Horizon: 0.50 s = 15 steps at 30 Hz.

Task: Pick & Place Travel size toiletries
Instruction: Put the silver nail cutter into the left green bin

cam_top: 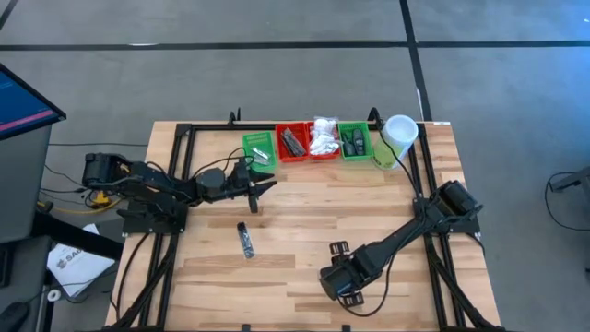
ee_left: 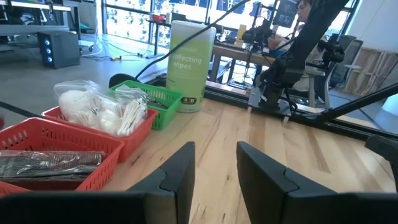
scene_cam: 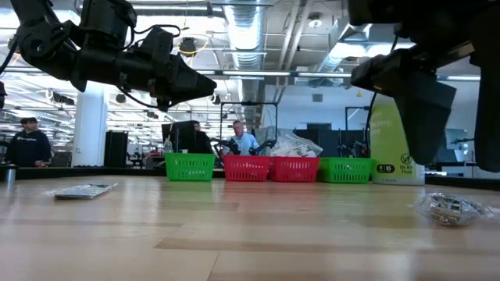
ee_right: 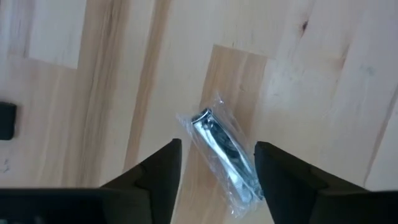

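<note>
My right gripper (cam_top: 337,271) hangs open over the table's near middle, pointing down. Between its fingers in the right wrist view (ee_right: 217,177) lies a silver nail clipper in a clear packet (ee_right: 225,157), flat on the wood (cam_top: 338,247) (scene_cam: 449,208); the fingers are well above it. A black narrow piece in a wrapper (cam_top: 245,240) (scene_cam: 82,190) lies flat left of centre. My left gripper (cam_top: 263,187) (ee_left: 214,168) is open and empty, held level above the table and pointing right, past the near side of the trays. White soft packets (ee_left: 99,109) fill one red tray.
A row of small trays stands at the far edge: green (cam_top: 259,148), red (cam_top: 293,143), red (cam_top: 323,140), green (cam_top: 355,141). The tall pale green cylinder (cam_top: 396,138) stands at their right end. A black frame (cam_top: 184,138) borders the table. People sit in the room beyond.
</note>
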{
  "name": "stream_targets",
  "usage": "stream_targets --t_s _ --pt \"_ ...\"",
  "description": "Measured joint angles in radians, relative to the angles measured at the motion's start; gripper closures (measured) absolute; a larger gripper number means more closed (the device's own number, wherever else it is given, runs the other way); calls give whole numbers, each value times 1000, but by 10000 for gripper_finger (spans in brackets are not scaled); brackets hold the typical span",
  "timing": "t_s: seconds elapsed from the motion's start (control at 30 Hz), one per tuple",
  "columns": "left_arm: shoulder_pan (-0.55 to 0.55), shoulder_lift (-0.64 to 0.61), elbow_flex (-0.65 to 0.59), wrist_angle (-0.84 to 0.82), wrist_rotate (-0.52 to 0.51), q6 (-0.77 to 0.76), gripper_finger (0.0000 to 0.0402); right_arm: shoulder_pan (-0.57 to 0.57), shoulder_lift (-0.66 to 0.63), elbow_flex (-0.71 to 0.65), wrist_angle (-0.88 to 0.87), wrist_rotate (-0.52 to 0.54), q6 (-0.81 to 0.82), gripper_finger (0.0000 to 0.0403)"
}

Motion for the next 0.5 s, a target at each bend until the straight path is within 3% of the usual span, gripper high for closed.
stream_targets --t_s 0.23,0.5 --pt "0 0 0 0 0 0 293 -8 18 1 12 1 -25 177" --pt "-2 0 0 -1 0 0 293 -20 54 1 4 -2 -44 178"
